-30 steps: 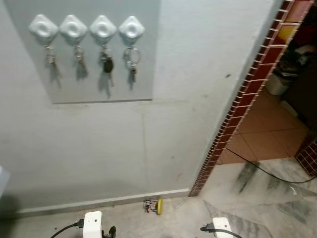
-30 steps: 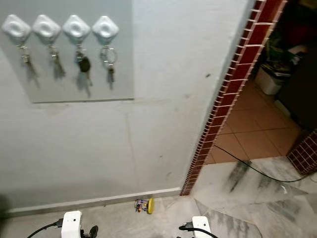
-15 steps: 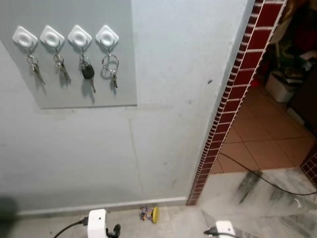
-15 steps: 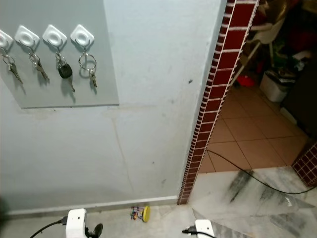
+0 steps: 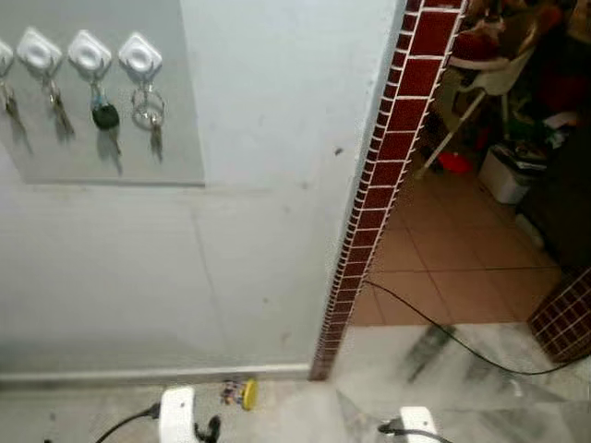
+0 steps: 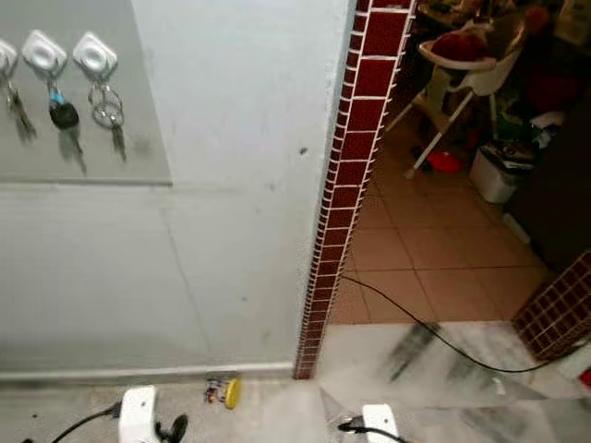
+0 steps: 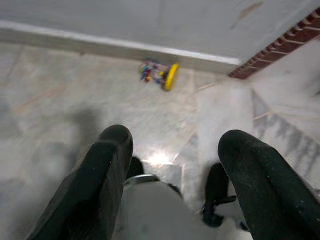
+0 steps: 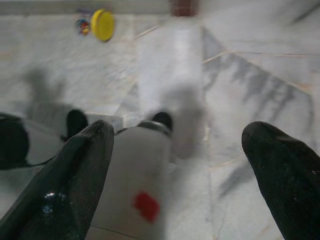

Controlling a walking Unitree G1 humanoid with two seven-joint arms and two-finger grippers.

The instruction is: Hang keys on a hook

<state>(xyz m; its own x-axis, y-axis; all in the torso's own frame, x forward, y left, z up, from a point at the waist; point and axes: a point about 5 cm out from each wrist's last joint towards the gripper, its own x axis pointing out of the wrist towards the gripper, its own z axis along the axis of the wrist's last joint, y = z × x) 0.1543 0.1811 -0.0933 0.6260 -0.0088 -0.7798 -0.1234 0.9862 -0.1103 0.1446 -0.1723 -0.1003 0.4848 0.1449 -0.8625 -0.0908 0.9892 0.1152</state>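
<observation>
Keys [image 5: 148, 115] hanging from white hooks [image 5: 138, 57] on grey wall panel [image 5: 175, 138], no readable writing, left gripper [image 7: 172, 155] fingers apart above marble floor [image 7: 60, 115], right gripper [image 8: 177, 150] spread wide, yellow toy [image 5: 242, 393] by skirting.

You'll find nothing readable here: the grey wall panel [image 5: 102, 138], the white hooks [image 5: 138, 57] on it and the hanging keys [image 5: 148, 115] carry no legible text, labels or numbers.

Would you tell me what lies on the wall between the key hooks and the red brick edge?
Bare pale wall, apart from one small dark speck, separates the hooks from the brick edge in the left eye view.
</observation>
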